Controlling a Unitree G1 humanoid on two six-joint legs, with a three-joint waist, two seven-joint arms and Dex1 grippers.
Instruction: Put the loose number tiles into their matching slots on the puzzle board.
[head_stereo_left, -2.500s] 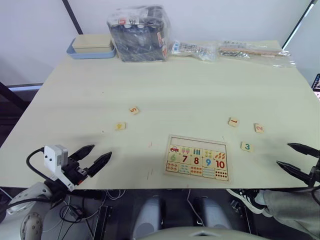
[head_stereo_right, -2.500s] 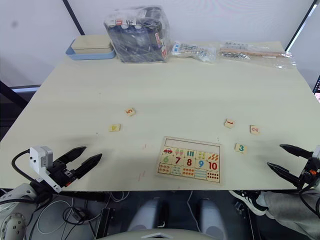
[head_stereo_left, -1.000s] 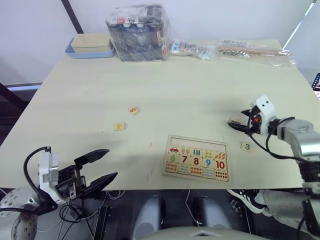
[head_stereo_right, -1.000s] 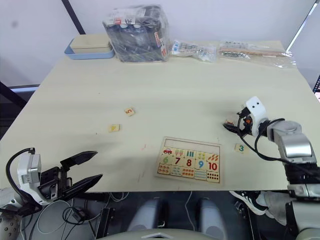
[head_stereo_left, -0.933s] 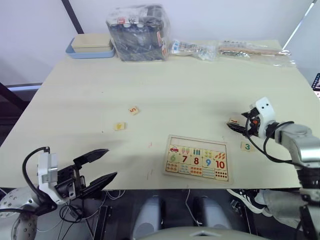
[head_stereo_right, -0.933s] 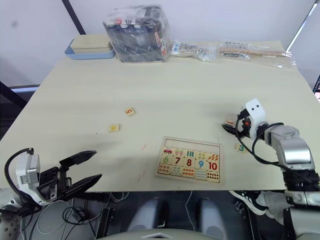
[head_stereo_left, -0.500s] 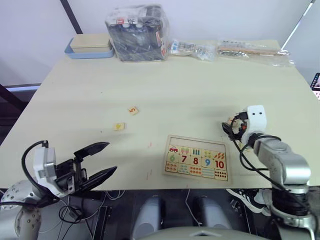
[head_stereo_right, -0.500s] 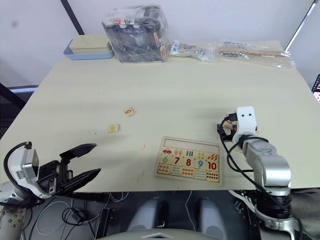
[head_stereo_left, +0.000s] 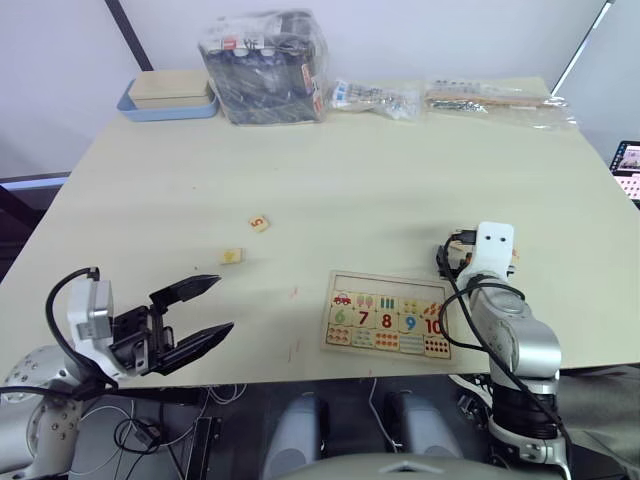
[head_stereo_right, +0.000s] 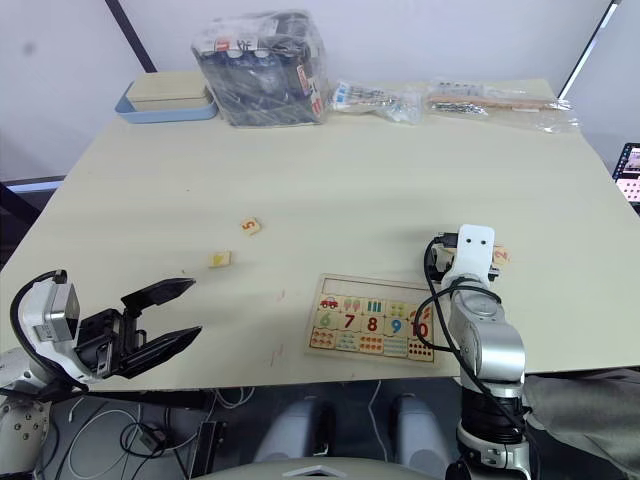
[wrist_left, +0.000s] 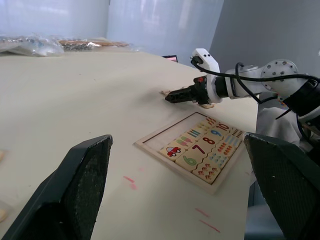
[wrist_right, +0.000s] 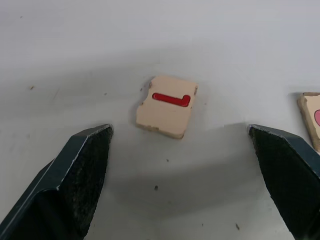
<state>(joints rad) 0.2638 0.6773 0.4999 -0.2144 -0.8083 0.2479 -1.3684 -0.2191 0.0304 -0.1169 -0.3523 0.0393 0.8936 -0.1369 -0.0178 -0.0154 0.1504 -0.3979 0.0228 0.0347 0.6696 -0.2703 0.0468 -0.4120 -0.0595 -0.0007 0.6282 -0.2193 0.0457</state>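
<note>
Since the earliest frames, our right arm had swung in from the table's near right edge to the tiles right of the board, while our left arm had risen a little near the near left corner. We read the table (head_stereo_left: 330, 160) as broad and mostly bare, its far edge lined with a blue tray (head_stereo_left: 165, 100), a wrapped bundle (head_stereo_left: 262, 65) and plastic bags (head_stereo_left: 440, 97), all well apart from the work. The board (head_stereo_left: 388, 315) lay near the front edge, its top row of slots (head_stereo_left: 392, 286) empty above the printed 6 to 10. Our right gripper (wrist_right: 177, 150) was spread wide, its fingers (wrist_right: 75, 180) straddling tile 1 (wrist_right: 167, 106), which lay flat on the table just beyond the board's far right corner; another tile (wrist_right: 311, 120) lay near it. Our left gripper (head_stereo_left: 195, 315) was also spread and held nothing. Tile 5 (head_stereo_left: 258, 224) and a further tile (head_stereo_left: 231, 257) lay well apart to the board's left.

We judged the step in hand to be the first pick, with no tile yet seated. The next move called for lowering over tile 1, closing squarely on its sides, then carrying it to the leftmost slot. Room above the board was open; the neighbouring tile and the near table edge were the tight margins.
</note>
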